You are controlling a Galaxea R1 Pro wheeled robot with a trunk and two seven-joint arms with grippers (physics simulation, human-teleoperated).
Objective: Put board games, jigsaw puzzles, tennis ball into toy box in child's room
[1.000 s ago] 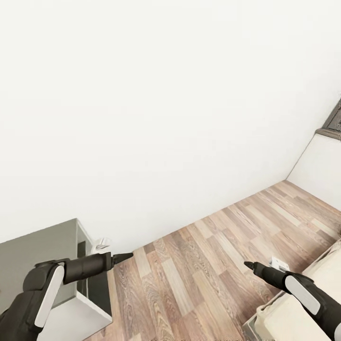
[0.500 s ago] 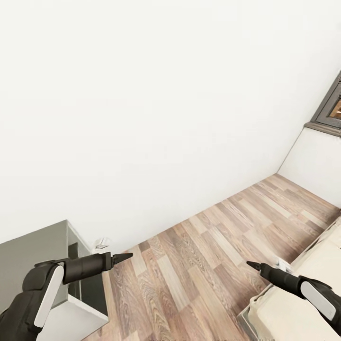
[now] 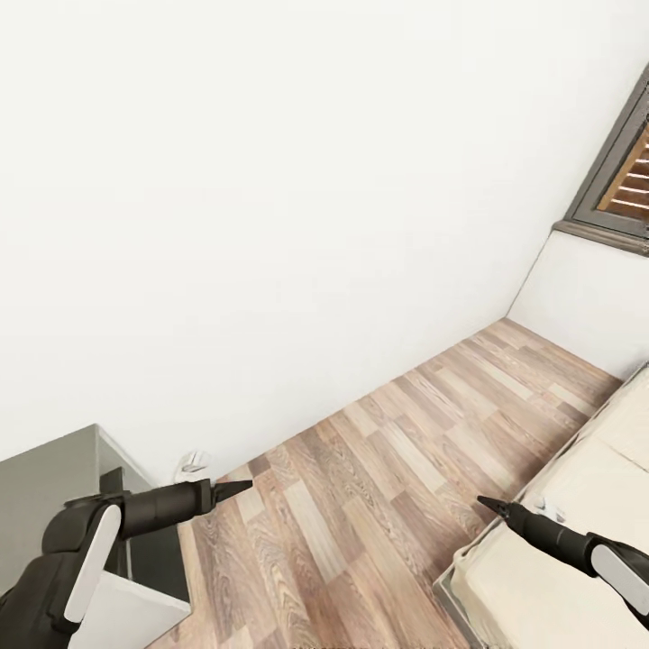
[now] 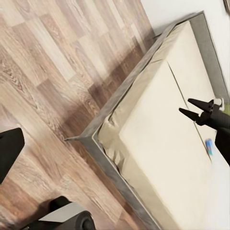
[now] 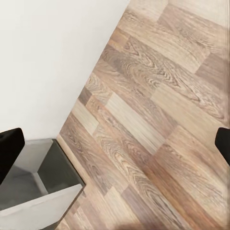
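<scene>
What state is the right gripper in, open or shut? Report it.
Open. In the left wrist view the right gripper shows two pointed fingertips with a gap between them and nothing held.

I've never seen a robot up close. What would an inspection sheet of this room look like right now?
Surface: low dark grey table section at the robot's left; wood-plank floor ahead.
Job's things: bed with beige mattress at the robot's right; a small blue item lies on it, too small to identify.
Clutter: nothing seen.
End effectors: left end effector and right end effector both open, holding nothing, left above the floor, right above the bed.
Cables: nothing seen.
Surroundings: plain white wall; grey-framed window in the corner.
</scene>
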